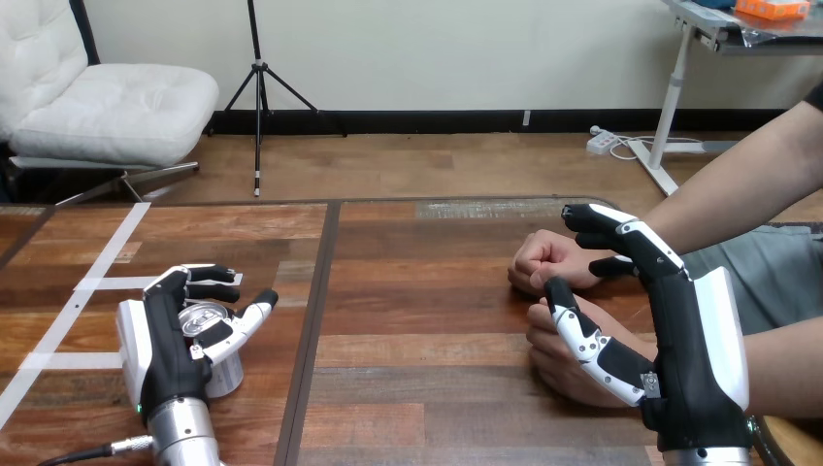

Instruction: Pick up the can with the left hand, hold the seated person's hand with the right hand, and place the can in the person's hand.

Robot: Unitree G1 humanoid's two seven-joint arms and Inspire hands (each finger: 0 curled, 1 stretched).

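A silver can (pixel 208 324) stands upright on the wooden table (pixel 417 388) at the near left. My left hand (pixel 170 335) wraps it, with fingers curled over its far side and the thumb on its right side. The can's base rests on the table. At the right, the person's far hand (pixel 545 262) is a loose fist on the table. The person's near hand (pixel 563 367) lies just in front of it. My right hand (pixel 679 330) stands open beside and over them. Its thumb hovers above the near hand and its straight fingers reach past the far fist, curled round neither.
White tape strips (pixel 97 282) cross the table's left part. A dark seam (pixel 315 320) runs front to back between the table's two halves. The person's forearms (pixel 747 184) come in from the right edge.
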